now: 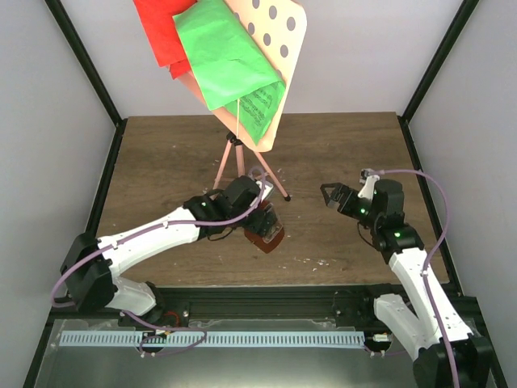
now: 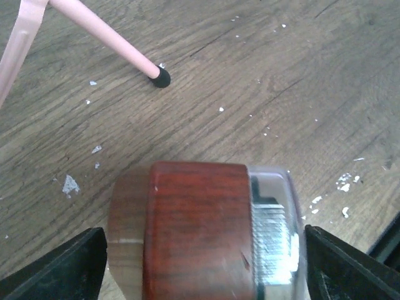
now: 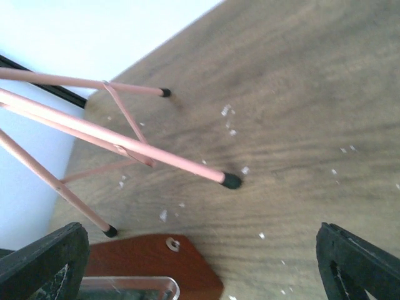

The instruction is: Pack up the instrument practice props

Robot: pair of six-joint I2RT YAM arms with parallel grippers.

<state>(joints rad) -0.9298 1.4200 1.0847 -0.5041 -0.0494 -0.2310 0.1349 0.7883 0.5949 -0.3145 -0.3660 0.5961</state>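
The pink music stand (image 1: 284, 36) rises at the back centre on its tripod (image 1: 234, 162), with a green sheet (image 1: 222, 56) and a red sheet (image 1: 161, 32) on its dotted desk. In front of it, the reddish-brown metronome (image 2: 197, 231) with its clear cover (image 2: 275, 237) sits between the black fingers (image 2: 62, 269) of my left gripper (image 1: 265, 228). The jaws stand wide, close to both sides, with a thin gap showing. To the right, my right gripper (image 1: 333, 194) hangs open and empty above the table, facing the tripod's leg (image 3: 156, 153) and the metronome (image 3: 150, 265).
White flecks (image 2: 70, 184) litter the wooden table (image 1: 355, 145). A rubber-tipped tripod foot (image 2: 160, 77) rests just beyond the metronome. Black frame posts (image 1: 85, 61) and pale walls close the back and sides. A black rail (image 1: 266, 303) runs along the near edge.
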